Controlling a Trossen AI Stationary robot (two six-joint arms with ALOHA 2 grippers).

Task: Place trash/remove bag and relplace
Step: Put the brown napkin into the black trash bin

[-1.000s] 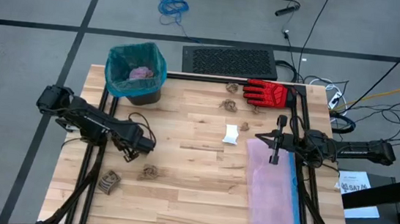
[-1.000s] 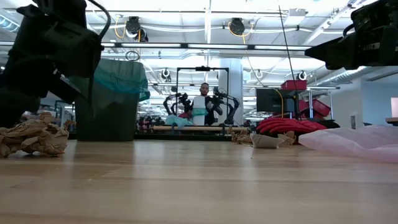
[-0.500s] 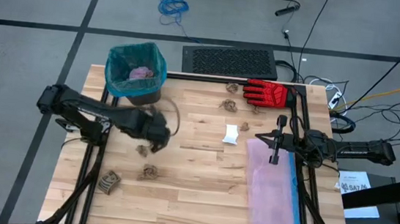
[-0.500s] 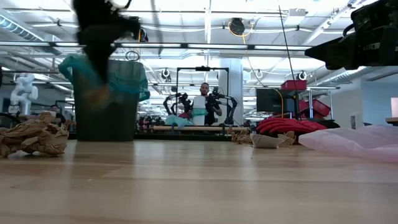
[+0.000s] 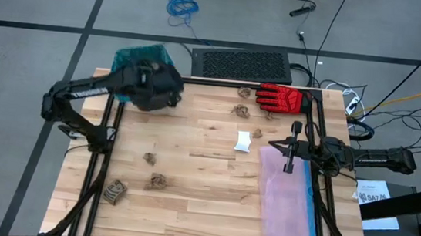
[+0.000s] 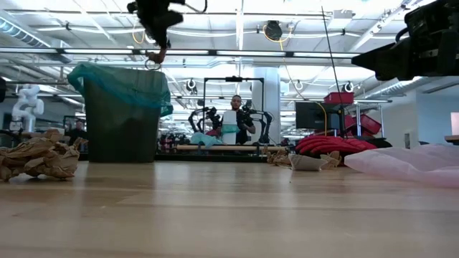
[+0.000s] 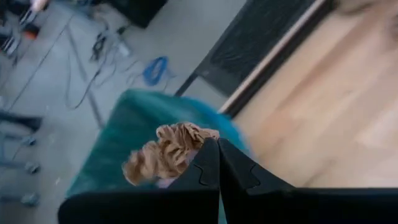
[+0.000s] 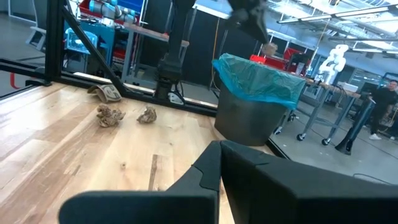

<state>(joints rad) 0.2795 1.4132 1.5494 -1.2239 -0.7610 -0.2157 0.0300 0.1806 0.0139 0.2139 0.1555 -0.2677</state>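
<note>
The dark bin lined with a thin teal plastic bag [image 6: 120, 86] stands at the far left corner of the pale wooden slatted table [image 5: 202, 202]. The left gripper [image 6: 155, 49] hangs above its rim, holding a crumpled brown paper wad [image 7: 166, 151]. Three more brown paper wads [image 5: 149, 159] lie near the table's front left. A pink translucent bag [image 5: 289, 203] lies along the right side, with the right gripper [image 5: 290, 160] over its far end. A red-and-black glove [image 5: 280, 98] lies at the far right, and a small white paper piece [image 5: 244, 141] sits between glove and pink bag.
</note>
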